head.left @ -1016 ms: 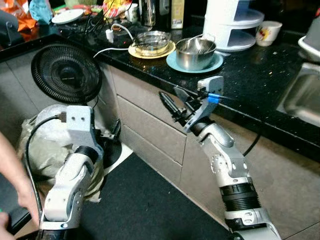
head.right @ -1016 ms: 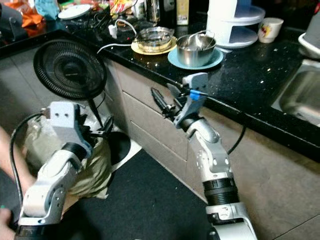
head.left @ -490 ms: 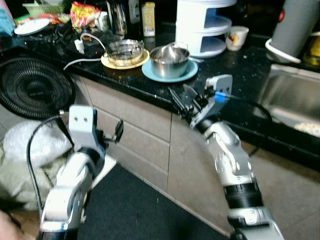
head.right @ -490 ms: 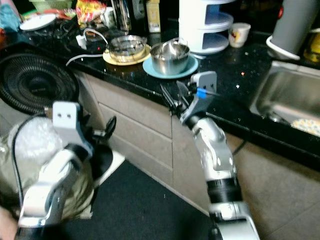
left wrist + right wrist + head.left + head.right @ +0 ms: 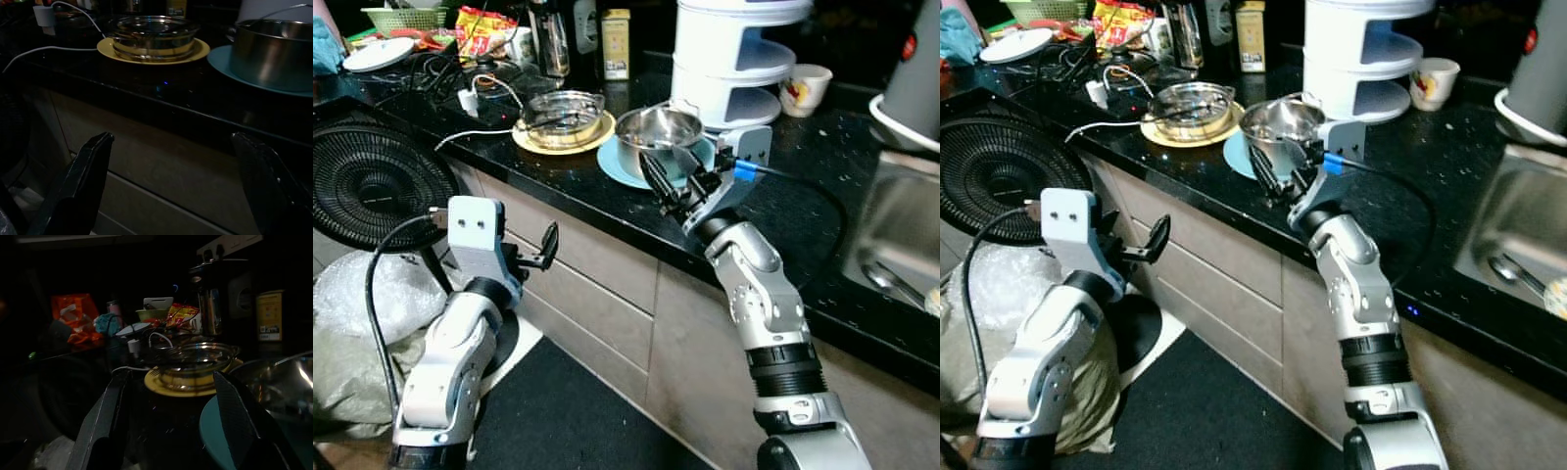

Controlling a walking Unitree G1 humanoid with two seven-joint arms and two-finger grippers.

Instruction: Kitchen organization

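a round black fan [image 5: 374,184] stands on the floor by the black shiny counter [image 5: 803,176]. the left gripper [image 5: 171,181] hangs low in front of the grey drawers [image 5: 597,294], its fingers spread wide. above it on the counter sits a glass bowl on a yellow plate [image 5: 562,116]. just beside that is a shiny metal bowl on a blue plate [image 5: 656,132]. the right gripper [image 5: 668,181] is spread open too, right at the near side of the metal bowl.
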